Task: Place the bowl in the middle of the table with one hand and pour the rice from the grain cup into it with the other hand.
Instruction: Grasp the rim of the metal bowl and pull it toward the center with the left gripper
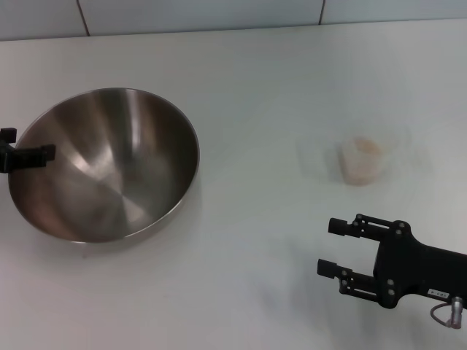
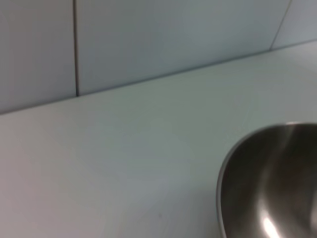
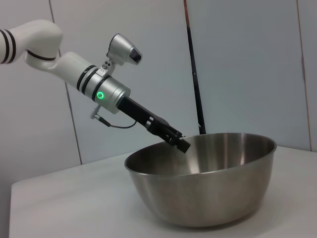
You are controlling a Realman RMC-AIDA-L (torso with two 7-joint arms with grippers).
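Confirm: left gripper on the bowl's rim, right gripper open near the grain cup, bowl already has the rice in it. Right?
Not quite. The bowl is empty in the head view; the rice is in the grain cup. The left gripper is at the rim, and the right gripper is open near the cup.

The head view looks down on the plain white table [image 1: 255,87]; the left wrist view sits close to the large stainless-steel bowl [image 2: 270,183] — the right wrist view faces it side-on from farther off.
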